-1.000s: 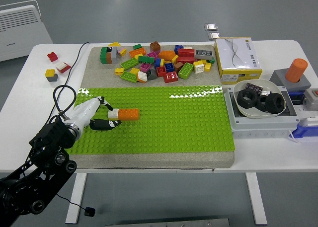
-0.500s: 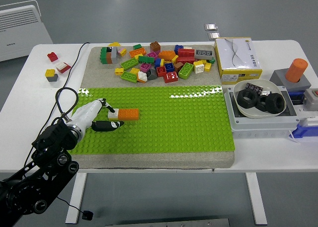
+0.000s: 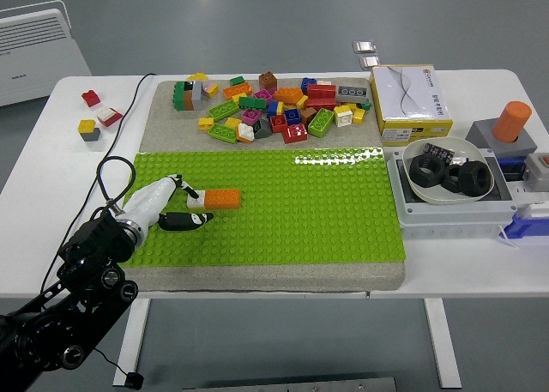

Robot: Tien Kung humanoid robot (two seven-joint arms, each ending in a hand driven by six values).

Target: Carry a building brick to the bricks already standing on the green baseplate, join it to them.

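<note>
A green baseplate [image 3: 326, 208] lies on a grey mat at the table's front. An orange brick [image 3: 222, 198] with a white brick [image 3: 197, 202] at its left end sits on the plate's left part. My left hand [image 3: 200, 208] comes in from the lower left, just left of these bricks. Its fingers are spread: the index fingertip [image 3: 192, 192] is at the white brick's upper left corner, and the black thumb [image 3: 184, 221] lies on the plate just below the bricks, apart from them. The hand holds nothing.
A pile of loose bricks [image 3: 266, 109] lies on the mat behind the plate. A few bricks [image 3: 96, 117] and a black cable [image 3: 111, 165] are at the left. A yellow-white box [image 3: 410, 103], a bowl of black rings [image 3: 450, 177] and an orange cylinder [image 3: 513, 120] stand at the right.
My left hand and arm have shifted only slightly, the hand staying by the bricks. The orange and white bricks have stayed in place on the plate.
</note>
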